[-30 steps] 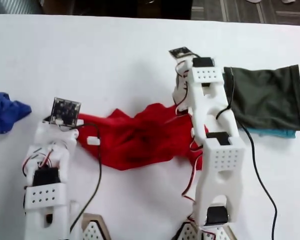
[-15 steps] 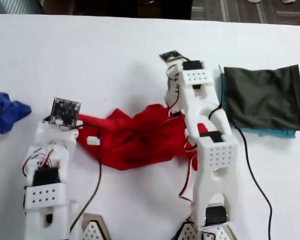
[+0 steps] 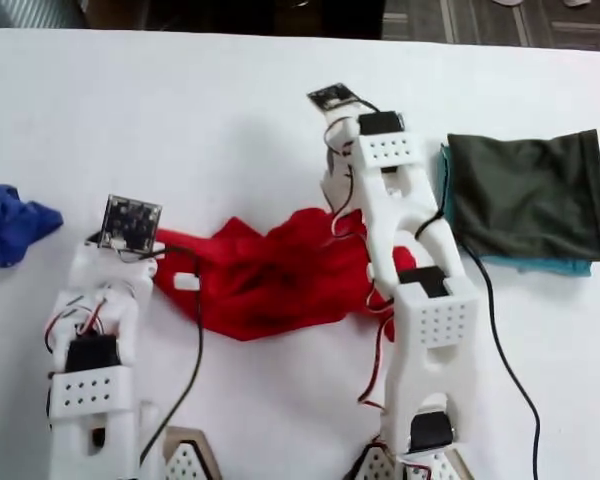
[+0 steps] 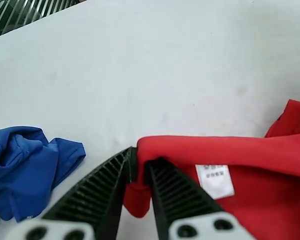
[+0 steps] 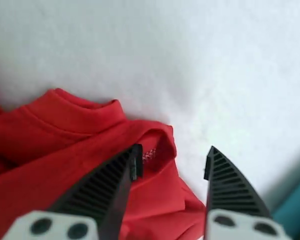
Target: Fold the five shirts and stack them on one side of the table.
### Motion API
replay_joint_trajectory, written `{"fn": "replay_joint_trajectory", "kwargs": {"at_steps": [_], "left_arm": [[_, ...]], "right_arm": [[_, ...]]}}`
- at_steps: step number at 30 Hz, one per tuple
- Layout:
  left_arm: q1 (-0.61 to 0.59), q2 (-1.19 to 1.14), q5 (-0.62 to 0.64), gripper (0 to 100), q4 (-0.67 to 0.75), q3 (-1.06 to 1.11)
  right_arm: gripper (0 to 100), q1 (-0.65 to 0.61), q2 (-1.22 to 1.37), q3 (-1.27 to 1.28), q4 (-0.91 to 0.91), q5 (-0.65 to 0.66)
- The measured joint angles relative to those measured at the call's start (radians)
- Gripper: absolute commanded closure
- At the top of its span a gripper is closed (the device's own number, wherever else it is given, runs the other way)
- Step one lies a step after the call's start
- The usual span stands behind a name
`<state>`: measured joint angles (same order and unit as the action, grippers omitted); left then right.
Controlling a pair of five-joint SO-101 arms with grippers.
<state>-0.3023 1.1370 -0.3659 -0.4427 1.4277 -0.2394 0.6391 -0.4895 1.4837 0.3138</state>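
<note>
On shirt (image 4: 240, 170), left jaws seemingly tight

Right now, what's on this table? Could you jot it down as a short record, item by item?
Table: white surface
Red shirt: crumpled, lying between the two arms
Left gripper: shut on the red shirt's edge, near its label
Right gripper: open, over the red shirt's other end
Blue shirt: crumpled, at the left edge
Dark green shirt: folded, on the right side
Teal shirt: under the dark green shirt, edges peeking out
</note>
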Motion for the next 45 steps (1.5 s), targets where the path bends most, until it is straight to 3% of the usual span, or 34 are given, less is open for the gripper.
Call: {"fn": "replay_joint_trajectory", "kwargs": {"at_steps": [21, 27, 45], "left_arm": [[0.0, 0.0, 0.0, 97, 0.0, 0.0], [0.0, 0.0, 0.0, 97, 0.0, 0.0], [0.0, 0.0, 0.0, 97, 0.0, 0.0]], "right_arm": [[80.3, -0.012, 0.103, 0.0, -0.025, 0.0], [98.8, -0.026, 0.104, 0.0, -0.048, 0.0], [97.6, 0.031, -0.011, -0.017, -0.064, 0.0]]}}
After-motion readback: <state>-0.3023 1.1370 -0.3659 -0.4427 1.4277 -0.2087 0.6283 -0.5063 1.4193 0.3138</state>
